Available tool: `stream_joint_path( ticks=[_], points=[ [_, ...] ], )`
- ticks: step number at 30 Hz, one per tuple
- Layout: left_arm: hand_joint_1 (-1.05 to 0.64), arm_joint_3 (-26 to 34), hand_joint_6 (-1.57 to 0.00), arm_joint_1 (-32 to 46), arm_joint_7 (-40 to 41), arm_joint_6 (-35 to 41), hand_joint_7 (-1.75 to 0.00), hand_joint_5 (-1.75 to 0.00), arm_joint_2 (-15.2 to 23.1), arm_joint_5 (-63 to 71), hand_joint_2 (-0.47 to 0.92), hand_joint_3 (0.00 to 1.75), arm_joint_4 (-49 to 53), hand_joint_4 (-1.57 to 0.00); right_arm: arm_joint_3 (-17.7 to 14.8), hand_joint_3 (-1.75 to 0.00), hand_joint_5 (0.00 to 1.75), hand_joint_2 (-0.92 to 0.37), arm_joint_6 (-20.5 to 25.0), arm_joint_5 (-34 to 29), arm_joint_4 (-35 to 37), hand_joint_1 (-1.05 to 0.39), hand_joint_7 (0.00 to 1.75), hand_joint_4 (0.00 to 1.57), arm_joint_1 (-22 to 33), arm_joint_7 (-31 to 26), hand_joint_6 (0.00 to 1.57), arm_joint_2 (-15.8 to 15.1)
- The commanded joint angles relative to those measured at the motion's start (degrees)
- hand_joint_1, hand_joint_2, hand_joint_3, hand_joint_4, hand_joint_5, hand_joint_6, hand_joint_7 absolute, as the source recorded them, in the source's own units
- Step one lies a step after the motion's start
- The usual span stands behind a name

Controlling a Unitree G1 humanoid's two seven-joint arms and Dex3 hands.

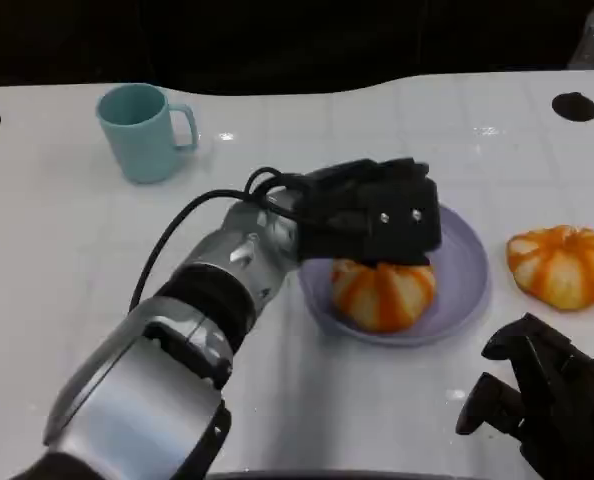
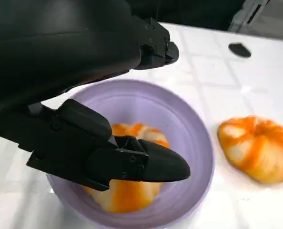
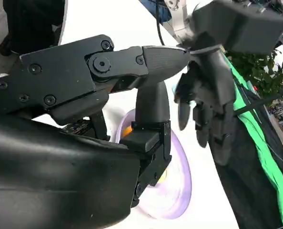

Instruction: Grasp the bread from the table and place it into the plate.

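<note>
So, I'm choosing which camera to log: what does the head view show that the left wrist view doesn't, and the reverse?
Head view alone: the teal mug, the left forearm, and the right hand low over the table. Left wrist view alone: a close look at a left-hand finger lying over the bread inside the plate. Both: the left hand, the purple plate, the bread in it, and the second bread on the table beside the plate.

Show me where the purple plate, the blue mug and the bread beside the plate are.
purple plate (image 1: 469,262): head view, bare right rim.
blue mug (image 1: 137,135): head view, side wall.
bread beside the plate (image 1: 562,264): head view, middle of its top.
</note>
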Motion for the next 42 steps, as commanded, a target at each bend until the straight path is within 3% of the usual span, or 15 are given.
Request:
stream_joint_path(
  ticks=[1,4,6,8,11,13,14,16,17,20,22,23,26,34,42],
  points=[
    [-0.81,4.6,-0.16,2.44,-2.46,-2.99,-0.06,-0.07,1.74,-5.42,0.92,0.36,-2.24,-0.13,-0.64,-0.26,1.75,-0.92,-0.52,0.04,0.04,-0.49,1.61,0.61,-0.3,-0.15,0.49,-0.44],
    [-0.74,11.43,-0.32,5.38,-5.77,-4.38,-0.14,-0.2,1.43,-13.48,0.92,0.35,-4.23,-0.33,-0.63,-0.26,1.75,-0.92,-0.66,-0.18,0.31,-0.49,1.62,0.61,-0.53,-0.05,0.48,-0.59],
    [-0.68,15.69,-0.5,7.78,-7.2,-4.22,-0.16,-0.56,0.95,-18.65,0.92,0.34,-6.06,-0.44,-0.7,-0.27,1.75,-0.92,-0.49,-0.13,0.32,-0.49,1.62,0.62,-0.62,-0.26,0.49,-0.5],
    [-0.58,19.53,-0.7,10.45,-8.57,-3.37,-0.22,-0.79,0.4,-23.62,0.92,0.37,-8.46,-0.59,-0.88,-0.27,1.75,-0.92,-0.17,0.23,0.3,-0.49,1.62,0.62,-0.73,-0.34,0.49,-0.41],
    [-0.54,23.35,-0.86,14.28,-9.6,-0.96,-0.3,-0.92,-0.39,-29.14,0.92,0.4,-13.35,-0.73,-0.96,-0.26,1.75,-0.92,-0.06,0.23,0.3,-0.49,1.62,0.62,-0.81,-0.34,0.48,-0.53],
    [-0.52,25.77,-0.88,17.85,-10.48,3.2,-0.39,-1.03,-1.06,-33.58,0.92,0.41,-19.45,-0.73,-0.98,-0.26,1.75,-0.92,-0.04,0.24,0.31,-0.49,1.63,0.62,-0.86,-0.36,0.49,-0.52],
    [-0.52,26.21,-0.82,19.16,-10.65,5.03,-0.56,-1.13,-1.18,-34.79,0.92,0.42,-22.0,-0.72,-0.97,-0.26,1.75,-0.92,0.0,0.25,0.31,-0.49,1.63,0.63,-0.88,-0.37,0.49,-0.53],
    [-0.53,27.34,-0.78,22.23,-11.59,9.38,-0.69,-1.18,-1.28,-38.14,0.92,0.43,-27.83,-0.71,-0.91,-0.26,1.75,-0.92,0.12,0.22,0.24,-0.49,1.64,0.63,-0.9,-0.44,0.49,-0.54],
    [-0.55,28.04,-0.74,23.84,-12.22,11.72,-0.88,-1.35,-1.31,-40.12,0.92,0.41,-30.84,-0.69,-0.87,-0.25,1.75,-0.92,0.18,0.18,0.2,-0.5,1.64,0.63,-0.92,-0.51,0.49,-0.54],
    [-0.56,29.86,-0.69,29.37,-12.28,19.86,-1.15,-1.54,-1.53,-45.96,0.92,0.39,-40.99,-0.7,-0.92,-0.25,1.75,-0.92,0.63,0.33,-0.04,-0.5,1.63,0.64,-0.95,-0.92,0.5,-0.45],
    [-0.57,30.23,-0.58,34.39,-12.92,24.17,-1.43,-1.68,-1.29,-49.27,0.92,0.45,-48.2,-0.7,-0.91,-0.25,1.75,-0.92,0.82,0.32,-0.11,-0.5,1.63,0.64,-1.03,-1.2,0.5,-0.45],
    [-0.58,30.33,-0.55,36.95,-12.94,26.4,-1.55,-1.72,-1.28,-50.95,0.92,0.47,-51.83,-0.71,-0.91,-0.26,1.75,-0.92,0.87,0.36,-0.11,-0.5,1.62,0.63,-1.07,-1.22,0.5,-0.46],
    [-0.6,30.26,-0.53,42.93,-11.33,31.57,-1.65,-1.74,-1.64,-54.11,0.92,0.47,-60.53,-0.73,-0.98,-0.26,1.75,-0.92,1.09,0.59,-0.22,-0.49,1.63,0.64,-1.13,-1.22,0.5,-0.4],
    [-0.58,31.02,-0.57,55.11,-4.5,42.59,-1.69,-1.75,-2.39,-60.29,0.92,0.5,-77.24,-0.83,-0.72,-0.25,1.75,-0.92,0.86,0.22,-0.19,-0.51,1.62,0.64,-1.21,-1.14,0.49,-0.41],
    [-0.54,31.82,-0.54,62.76,-0.49,47.37,-1.75,-1.75,-2.14,-63.99,0.92,0.54,-84.16,-0.81,-0.57,-0.26,1.75,-0.92,0.65,0.22,-0.48,-0.5,1.62,0.64,-0.99,-0.86,0.49,-0.52]
  ],
)
